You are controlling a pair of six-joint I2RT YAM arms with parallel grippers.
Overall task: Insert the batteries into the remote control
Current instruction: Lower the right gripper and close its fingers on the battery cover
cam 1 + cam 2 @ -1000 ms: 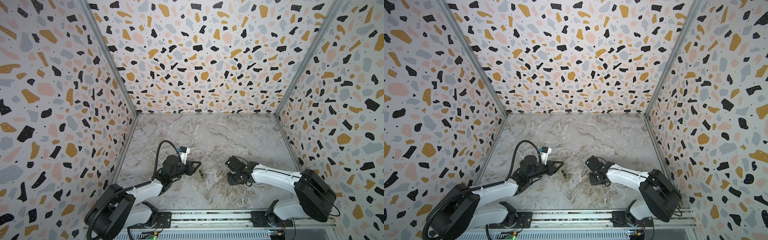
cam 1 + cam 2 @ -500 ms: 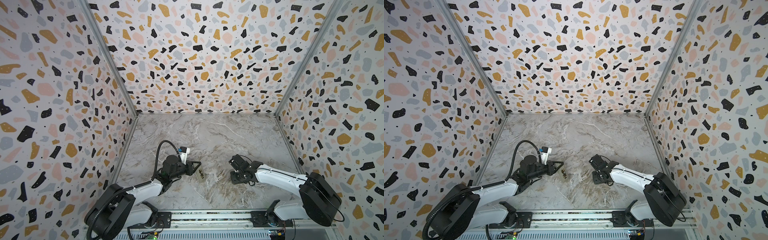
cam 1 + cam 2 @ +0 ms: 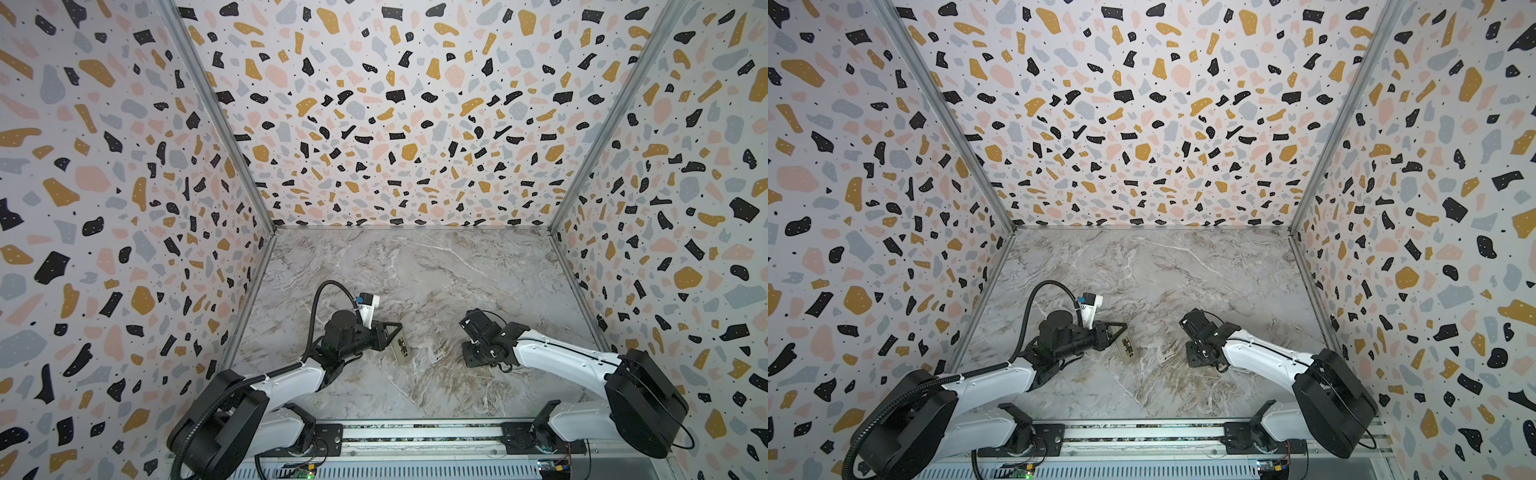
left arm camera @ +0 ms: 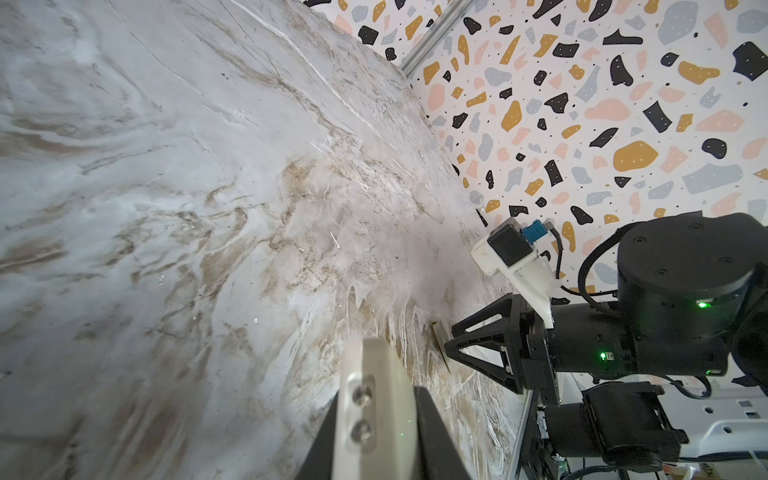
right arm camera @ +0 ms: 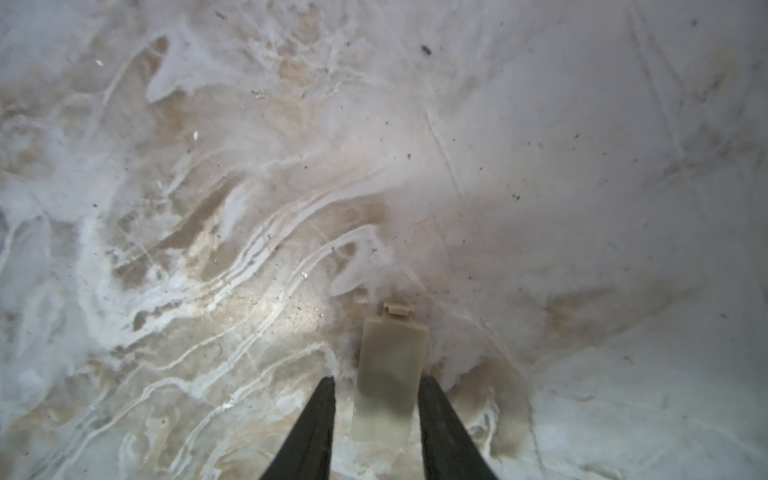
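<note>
**Left pincer (image 3: 394, 333) clamps the slim pale oblong remote control (image 3: 402, 350); right pincer (image 5: 376, 380) stands parted over the small flat beige plastic cover (image 5: 390, 365)**

In both top views the left pincer holds the remote control by one end near the middle of the grey-brown marbled tabletop (image 3: 415, 282). Its long axis slants from the pincer toward the near edge, and a face with dark marks is turned upward. Whether those marks are the batteries is too small to tell, and no loose battery shows. The right pincer points down, apart from it.

In the left wrist view the remote control juts past the black fingers (image 4: 428, 436), narrow edge to the camera.

In the right wrist view the cover lies flat between the parted jaws, with a gap on one side. Its latch tab (image 5: 397, 309) points away from them.

The step in hand looks like cover handling. If the batteries are seated, the next move calls for a square grip on the cover's long sides, then carrying it tab-first to the remote control.
</note>
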